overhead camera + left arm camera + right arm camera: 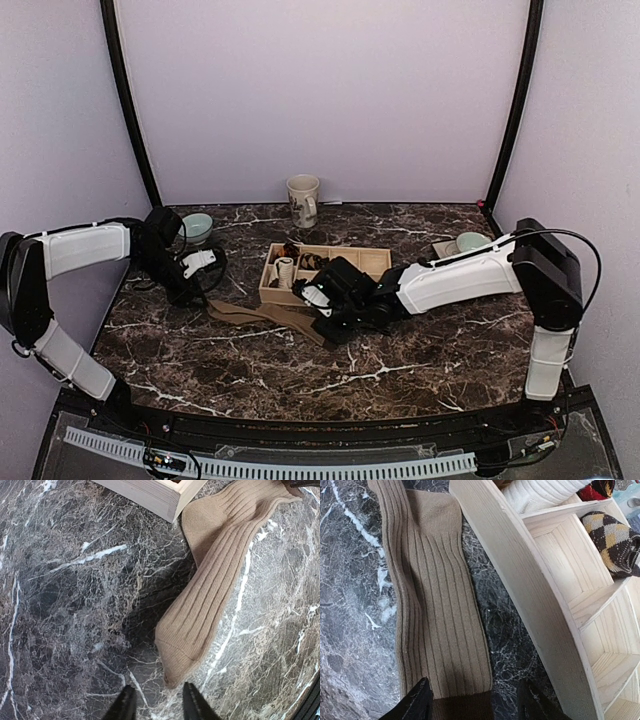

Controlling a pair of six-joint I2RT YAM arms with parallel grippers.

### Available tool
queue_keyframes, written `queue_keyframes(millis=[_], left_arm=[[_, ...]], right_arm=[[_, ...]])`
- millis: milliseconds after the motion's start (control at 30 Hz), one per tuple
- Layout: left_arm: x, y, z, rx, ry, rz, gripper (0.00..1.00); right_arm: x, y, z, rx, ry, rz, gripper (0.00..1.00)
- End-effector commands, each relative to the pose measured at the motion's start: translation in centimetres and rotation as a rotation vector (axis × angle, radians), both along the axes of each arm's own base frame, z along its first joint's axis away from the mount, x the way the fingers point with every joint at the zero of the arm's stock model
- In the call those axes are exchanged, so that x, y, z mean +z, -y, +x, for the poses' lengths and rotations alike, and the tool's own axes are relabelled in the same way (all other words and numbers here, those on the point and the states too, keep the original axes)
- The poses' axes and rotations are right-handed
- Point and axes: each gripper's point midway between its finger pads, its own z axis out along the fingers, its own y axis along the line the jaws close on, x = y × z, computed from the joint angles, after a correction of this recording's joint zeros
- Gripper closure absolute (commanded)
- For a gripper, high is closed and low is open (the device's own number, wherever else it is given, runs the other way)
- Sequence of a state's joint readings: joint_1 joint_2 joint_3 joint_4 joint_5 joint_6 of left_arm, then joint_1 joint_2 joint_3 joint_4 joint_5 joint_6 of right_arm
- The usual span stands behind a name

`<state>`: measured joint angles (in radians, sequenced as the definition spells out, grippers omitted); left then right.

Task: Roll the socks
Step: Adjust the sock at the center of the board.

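A plain tan ribbed sock lies flat on the marble table in front of the wooden box. My left gripper is open and empty, its fingertips just short of the sock's toe end. My right gripper is open, with its fingers either side of the sock's dark brown cuff; a second tan layer shows along the sock's left edge. The argyle sock sits rolled in a compartment of the box. In the top view the left gripper and right gripper stand at the sock's two ends.
The wooden divided box stands just behind the sock, its wall close beside my right fingers. It also holds a white rolled sock and a dark reddish bundle. A mug and two green bowls stand further back.
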<state>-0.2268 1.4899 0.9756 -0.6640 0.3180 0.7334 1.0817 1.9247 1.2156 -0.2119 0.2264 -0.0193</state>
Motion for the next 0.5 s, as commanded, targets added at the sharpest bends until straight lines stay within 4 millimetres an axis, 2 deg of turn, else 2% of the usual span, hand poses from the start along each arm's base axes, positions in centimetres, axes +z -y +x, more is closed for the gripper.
queue_keyframes(millis=[0, 100, 167, 367, 467], left_arm=[[1.2, 0.2, 0.1, -0.016, 0.013, -0.012, 0.71], [1.6, 0.2, 0.1, -0.022, 0.029, -0.016, 0.84], [1.8, 0.2, 0.2, -0.021, 0.040, -0.018, 0.99], [1.1, -0.4, -0.2, -0.044, 0.038, 0.026, 1.00], [1.4, -0.7, 0.0, -0.049, 0.046, 0.049, 1.00]], right_arm=[[-0.5, -1.3, 0.1, 0.030, 0.038, -0.016, 0.44], [-0.7, -1.6, 0.0, 0.034, 0.041, -0.021, 0.47], [-0.6, -1.9, -0.1, 0.035, 0.046, -0.019, 0.48], [-0.1, -2.5, -0.4, 0.034, 0.062, 0.011, 0.49], [-0.2, -3.1, -0.8, 0.045, 0.057, 0.022, 0.55]])
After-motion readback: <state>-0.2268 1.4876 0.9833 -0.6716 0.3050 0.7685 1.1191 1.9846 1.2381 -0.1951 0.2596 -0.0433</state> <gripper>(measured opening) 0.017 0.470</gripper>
